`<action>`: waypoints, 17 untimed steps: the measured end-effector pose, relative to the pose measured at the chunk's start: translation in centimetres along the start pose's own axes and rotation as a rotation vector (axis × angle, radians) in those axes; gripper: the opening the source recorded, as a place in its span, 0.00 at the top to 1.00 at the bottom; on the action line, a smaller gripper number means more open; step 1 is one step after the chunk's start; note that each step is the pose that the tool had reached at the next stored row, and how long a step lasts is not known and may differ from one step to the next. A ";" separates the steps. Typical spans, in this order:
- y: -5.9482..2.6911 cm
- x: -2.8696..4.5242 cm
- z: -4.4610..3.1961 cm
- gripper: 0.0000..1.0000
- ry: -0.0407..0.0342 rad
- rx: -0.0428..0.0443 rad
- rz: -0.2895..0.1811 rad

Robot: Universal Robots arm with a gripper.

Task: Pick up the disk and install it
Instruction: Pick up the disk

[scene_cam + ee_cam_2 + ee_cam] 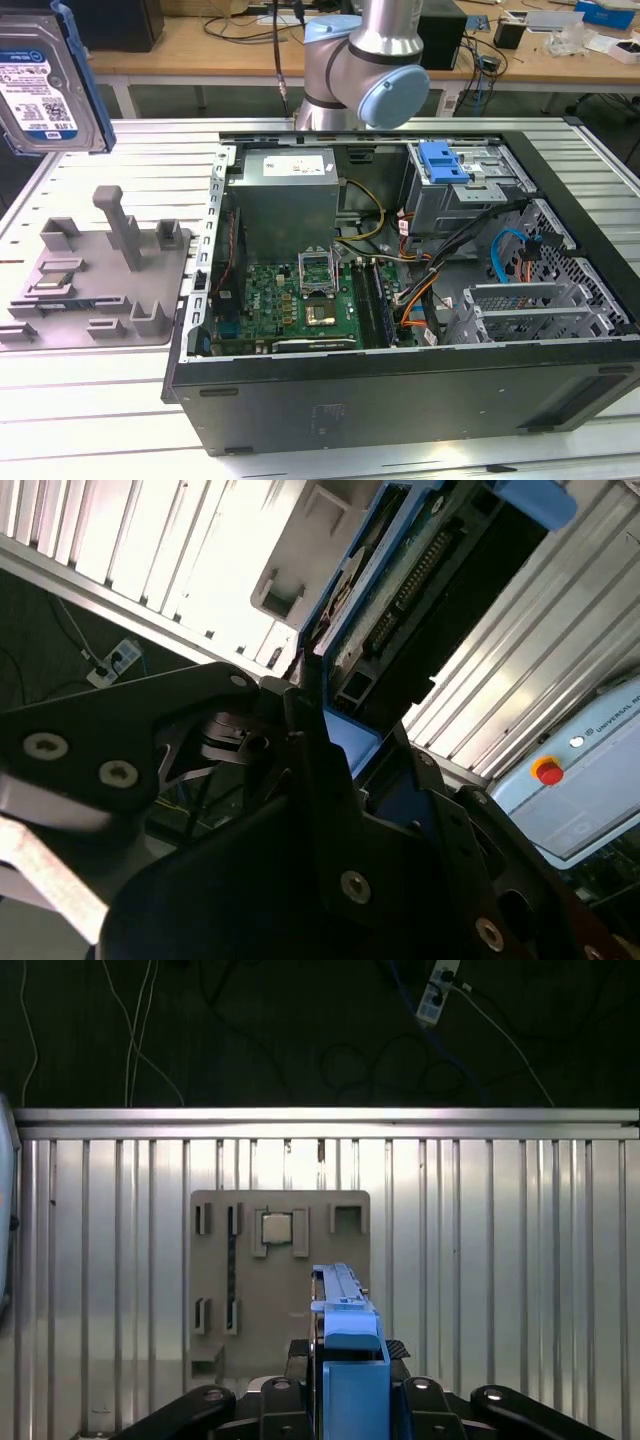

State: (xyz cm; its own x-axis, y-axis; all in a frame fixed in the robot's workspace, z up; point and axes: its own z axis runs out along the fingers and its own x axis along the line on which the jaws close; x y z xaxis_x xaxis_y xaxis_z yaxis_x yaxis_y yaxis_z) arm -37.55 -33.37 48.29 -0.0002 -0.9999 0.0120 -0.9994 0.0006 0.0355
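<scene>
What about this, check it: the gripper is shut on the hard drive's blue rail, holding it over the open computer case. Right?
No. The gripper is shut on the blue rail of the hard drive, holding it over the grey fixture plate, not the computer case, as the first wrist view shows.

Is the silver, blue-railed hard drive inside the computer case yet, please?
Out: gripper holds the silver hard drive aloft, outside the black computer case.

Slatted table point(100, 400): grey fixture point(95, 275), computer case point(400, 400)
</scene>
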 end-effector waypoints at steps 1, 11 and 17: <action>-0.30 0.24 -0.08 0.63 0.0000 -0.0009 0.000; -2.76 2.55 -1.11 0.63 -0.0001 -0.0036 0.000; -6.64 5.48 -1.72 0.63 0.0000 -0.0093 0.000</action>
State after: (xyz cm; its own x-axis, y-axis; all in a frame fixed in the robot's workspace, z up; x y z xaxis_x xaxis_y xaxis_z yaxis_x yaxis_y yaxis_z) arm -30.86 -38.83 49.84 -0.0002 -0.9999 0.0120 -0.9990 0.0008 0.0448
